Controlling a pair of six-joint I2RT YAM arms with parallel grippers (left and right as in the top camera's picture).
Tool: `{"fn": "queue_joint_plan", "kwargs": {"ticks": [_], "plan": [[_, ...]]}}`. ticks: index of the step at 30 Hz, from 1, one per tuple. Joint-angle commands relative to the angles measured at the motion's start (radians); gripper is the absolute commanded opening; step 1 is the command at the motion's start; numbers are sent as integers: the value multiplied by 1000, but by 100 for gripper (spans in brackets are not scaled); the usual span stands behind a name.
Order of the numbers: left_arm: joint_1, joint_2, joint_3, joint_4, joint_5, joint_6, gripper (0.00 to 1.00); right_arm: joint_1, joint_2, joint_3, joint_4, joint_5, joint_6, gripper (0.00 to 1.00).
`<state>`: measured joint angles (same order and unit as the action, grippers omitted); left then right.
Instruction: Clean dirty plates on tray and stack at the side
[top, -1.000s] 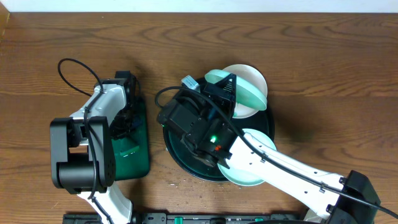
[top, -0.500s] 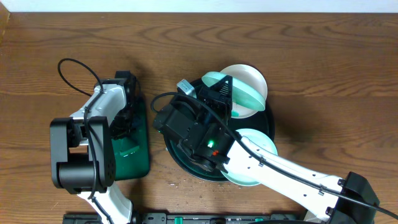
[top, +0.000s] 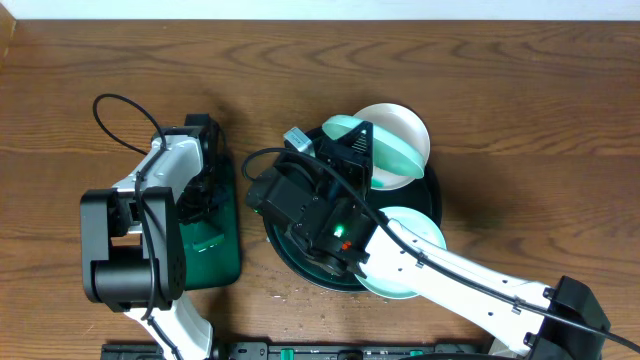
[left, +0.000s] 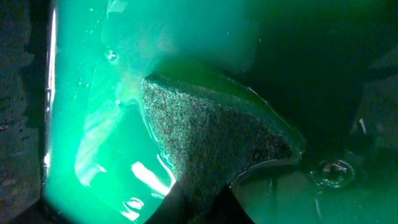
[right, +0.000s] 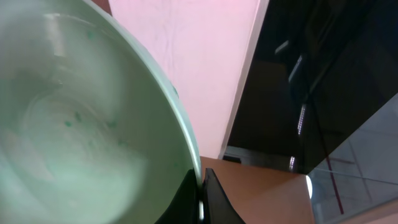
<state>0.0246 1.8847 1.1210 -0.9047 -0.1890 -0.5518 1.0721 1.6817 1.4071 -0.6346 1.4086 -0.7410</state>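
Above the round tray (top: 428, 195), the right claw (top: 362, 145) is shut tight on the edge of a mint plate (top: 395, 155) and holds it tipped up in the air. It grips only a thin bit of rim, so the plate may slip and bang onto the white plate (top: 405, 120) just under it. Green spots show on the mint plate. Over at the small tray (top: 215, 255), the left claw (top: 205, 188) is closed and seems to pinch a wet sponge (left: 211, 143). If it is carried across, that sponge may drip on the table (top: 520, 120).
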Motion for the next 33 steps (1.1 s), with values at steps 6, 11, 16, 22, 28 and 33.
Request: {"fn": "queue_joint_plan", "kwargs": {"ticks": [6,11,16,22,28,33], "plan": [[3,21,-4,8,24,6,9,-64,-13,18,-32,-101,192,1],[3,21,-4,5,24,6,9,-213,-13,18,-130,-123,298,1],[3,21,-4,11,24,6,9,-406,-14,18,-166,-130,369,1],[3,21,-4,13,24,6,9,-654,-13,18,-182,-330,512,1],[3,21,-4,13,24,6,9,-897,-13,18,-231,-645,752,1],[3,21,-4,13,24,6,9,-1101,-13,18,-256,-901,962,1]]}}
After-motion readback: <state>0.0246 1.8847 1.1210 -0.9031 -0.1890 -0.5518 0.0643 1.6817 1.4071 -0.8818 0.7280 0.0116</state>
